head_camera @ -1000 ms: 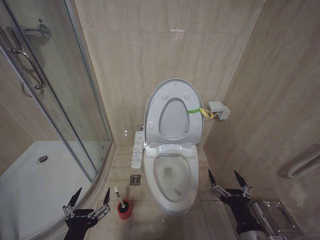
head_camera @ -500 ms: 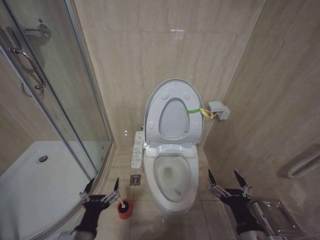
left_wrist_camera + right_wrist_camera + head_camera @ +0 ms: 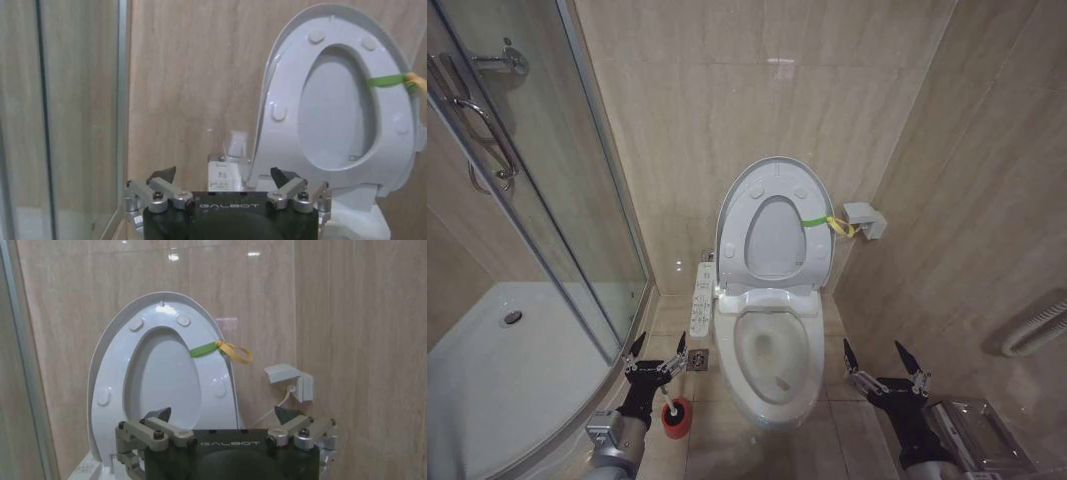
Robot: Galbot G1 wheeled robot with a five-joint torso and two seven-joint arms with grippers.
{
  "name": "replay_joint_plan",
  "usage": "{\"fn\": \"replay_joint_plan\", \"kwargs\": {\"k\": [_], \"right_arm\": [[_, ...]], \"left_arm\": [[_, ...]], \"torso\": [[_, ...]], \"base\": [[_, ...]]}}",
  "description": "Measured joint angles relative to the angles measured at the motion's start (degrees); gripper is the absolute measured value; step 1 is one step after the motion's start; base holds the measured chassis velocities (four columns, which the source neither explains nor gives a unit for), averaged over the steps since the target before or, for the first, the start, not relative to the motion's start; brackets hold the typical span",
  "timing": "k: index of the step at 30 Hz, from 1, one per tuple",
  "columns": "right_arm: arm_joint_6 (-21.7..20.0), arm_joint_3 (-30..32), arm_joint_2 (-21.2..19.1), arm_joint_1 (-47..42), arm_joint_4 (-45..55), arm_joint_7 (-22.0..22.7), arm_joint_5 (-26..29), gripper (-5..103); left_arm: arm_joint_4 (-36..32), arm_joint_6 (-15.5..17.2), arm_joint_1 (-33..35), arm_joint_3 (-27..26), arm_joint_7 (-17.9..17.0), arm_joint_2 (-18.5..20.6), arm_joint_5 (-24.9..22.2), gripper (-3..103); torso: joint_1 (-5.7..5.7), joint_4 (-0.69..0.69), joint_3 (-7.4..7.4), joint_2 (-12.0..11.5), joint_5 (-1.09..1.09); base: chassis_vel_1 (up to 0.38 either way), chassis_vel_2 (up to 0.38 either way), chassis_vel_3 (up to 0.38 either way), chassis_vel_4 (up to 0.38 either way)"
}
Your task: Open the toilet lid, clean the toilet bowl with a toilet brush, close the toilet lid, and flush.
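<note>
Here, toilet lid (image 3: 775, 225) raised upright against the wall, bowl (image 3: 769, 355) exposed below. Left gripper (image 3: 656, 352) poised over the brush (image 3: 668, 404) in its red cup (image 3: 676, 418) beside the bowl, fingers apart. Right gripper (image 3: 885, 363) idle on the bowl's far side, fingers likewise apart.

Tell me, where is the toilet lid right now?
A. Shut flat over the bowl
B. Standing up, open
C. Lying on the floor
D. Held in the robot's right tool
B: the lid stands upright against the wall behind the uncovered bowl, and the open right tool sits apart from it, holding nothing.
</note>
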Motion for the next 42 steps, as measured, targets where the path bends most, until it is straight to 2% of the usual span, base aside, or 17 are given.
{"fn": "replay_joint_plan", "kwargs": {"k": [1, 3, 4, 5, 7, 8, 9, 10, 13, 21, 24, 27, 32, 38, 41, 42], "right_arm": [[0.00, 0.00, 0.00, 0.00, 0.00, 0.00, 0.00, 100], [0.00, 0.00, 0.00, 0.00, 0.00, -0.01, 0.00, 100], [0.00, 0.00, -0.01, 0.00, 0.00, 0.00, 0.00, 100], [0.00, 0.00, -0.01, 0.00, 0.00, 0.00, 0.00, 100], [0.00, 0.00, 0.00, 0.00, 0.00, 0.00, 0.00, 100], [0.01, 0.00, -0.02, 0.00, 0.00, 0.00, 0.00, 100], [0.00, 0.01, 0.00, -0.01, 0.00, 0.01, 0.00, 100], [0.00, 0.01, 0.00, -0.01, 0.00, 0.01, 0.00, 100], [0.01, 0.00, -0.01, 0.00, 0.00, 0.00, 0.00, 100], [0.00, 0.00, -0.01, 0.00, 0.00, 0.00, 0.00, 100], [0.00, -0.01, 0.00, 0.00, 0.00, 0.00, 0.00, 100], [0.00, 0.00, 0.00, 0.00, 0.00, 0.00, 0.00, 100], [0.00, -0.01, 0.00, 0.00, 0.00, 0.00, 0.00, 100], [0.00, 0.00, -0.01, 0.00, 0.00, 0.00, 0.00, 100], [0.00, 0.00, 0.00, 0.00, 0.00, 0.00, 0.00, 100], [0.00, 0.00, 0.00, 0.00, 0.00, 0.00, 0.00, 100]], "left_arm": [[0.00, 0.00, 0.00, 0.00, 0.00, 0.00, 0.00, 96], [0.24, -3.60, 2.82, 0.43, 0.92, 0.00, 0.36, 94], [0.42, -6.40, 5.05, 0.71, 1.65, 0.02, 0.62, 94], [0.45, -7.57, 5.81, 0.79, 1.92, 0.04, 0.73, 94], [0.50, -8.12, 6.12, 0.83, 1.97, 0.06, 0.73, 94], [1.96, -10.37, 6.87, -0.03, 1.00, 0.78, 0.03, 94], [3.54, -11.66, 7.81, -1.26, -0.20, 1.63, -0.69, 94], [3.54, -11.66, 7.81, -1.26, -0.20, 1.63, -0.69, 94], [6.27, -14.65, 8.56, -2.69, -1.66, 2.60, -0.45, 97], [11.03, -18.22, 8.84, -3.50, -3.85, 3.18, -0.59, 97], [12.87, -20.20, 8.52, -3.52, -3.93, 3.19, -0.59, 97], [17.31, -23.76, 8.10, -3.73, -3.83, 3.39, -0.11, 97], [21.13, -25.92, 7.47, -3.75, -3.78, 3.43, 0.36, 97], [28.85, -29.82, 4.94, -4.20, -3.65, 4.26, -0.37, 97], [35.19, -32.72, 2.06, -5.08, -2.93, 5.29, -2.11, 97], [35.19, -32.72, 2.06, -5.08, -2.93, 5.29, -2.11, 97]], "torso": [[0.00, 0.00, 0.00, 0.00, 0.00], [0.00, 0.02, 0.00, 0.00, 0.00], [-0.01, 0.04, 0.00, 0.00, 0.00], [-0.02, 0.03, 0.00, 0.00, 0.00], [-0.02, 0.02, 0.00, 0.00, 0.00], [-0.02, 0.00, -0.01, 0.01, -0.02], [-0.02, 0.03, 0.00, 0.00, 0.02], [-0.02, 0.03, 0.00, 0.00, 0.02], [-0.02, 0.03, 0.00, 0.00, -0.02], [-0.02, 0.02, 0.00, 0.00, -0.01], [-0.02, 0.01, -0.01, 0.00, 0.00], [-0.02, 0.02, 0.00, 0.00, 0.00], [-0.02, 0.02, 0.00, 0.00, 0.00], [-0.02, 0.01, -0.01, 0.00, 0.00], [-0.01, 0.02, 0.00, 0.00, 0.00], [-0.01, 0.02, 0.00, 0.00, 0.00]], "base": [[0.000, 0.000, 0.000, 0.000], [0.000, 0.000, 0.000, 0.000], [0.000, 0.000, 0.000, 0.000], [0.000, 0.000, 0.000, 0.000], [0.000, 0.000, 0.000, 0.000], [0.000, 0.000, 0.000, 0.000], [0.000, 0.000, 0.000, 0.000], [0.000, 0.000, 0.000, 0.000], [0.000, 0.000, 0.000, 0.000], [0.000, 0.000, 0.000, 0.000], [0.000, 0.000, 0.000, 0.000], [0.000, 0.000, 0.000, 0.000], [0.000, 0.000, 0.000, 0.000], [0.000, 0.000, 0.000, 0.000], [0.000, 0.000, 0.000, 0.000], [0.000, 0.000, 0.000, 0.000]]}}
